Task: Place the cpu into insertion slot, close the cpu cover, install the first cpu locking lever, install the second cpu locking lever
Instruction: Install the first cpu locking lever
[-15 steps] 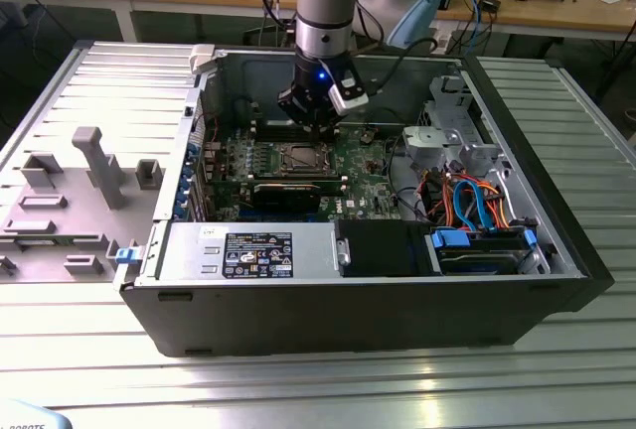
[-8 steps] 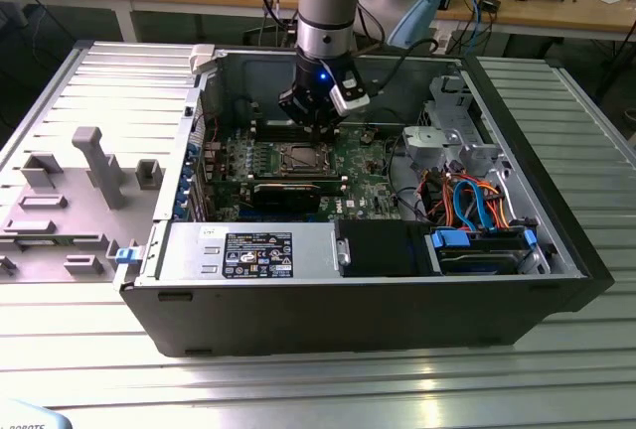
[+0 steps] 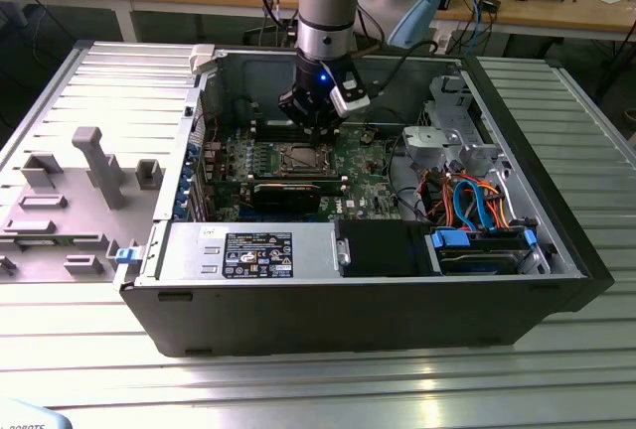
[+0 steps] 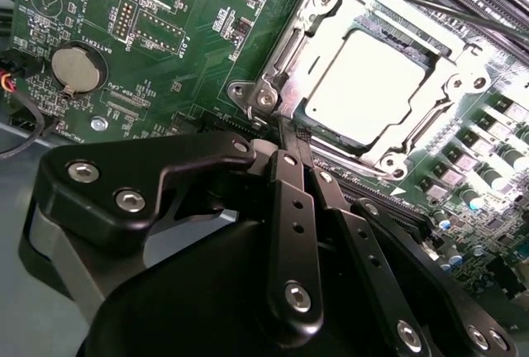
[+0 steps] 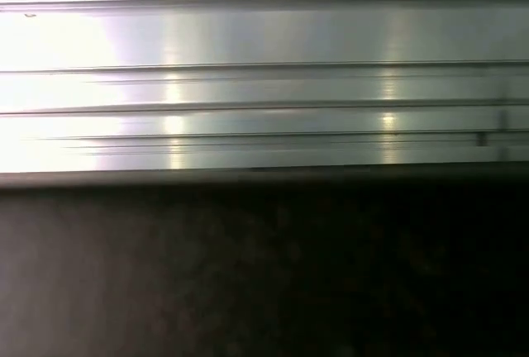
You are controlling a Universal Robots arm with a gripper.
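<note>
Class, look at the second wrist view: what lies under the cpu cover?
Through the window of the cpu cover shows the cpu, its silvery top. The insertion slot beneath it is covered.

The cpu [image 4: 364,84] sits in the insertion slot [image 4: 307,121] under the cpu cover [image 4: 446,72]; the gripper [image 4: 289,138] hangs beside it.

The exterior view looks down into the open computer case [image 3: 179,295]; the second wrist view sits close above its green board [image 4: 207,35].
</note>
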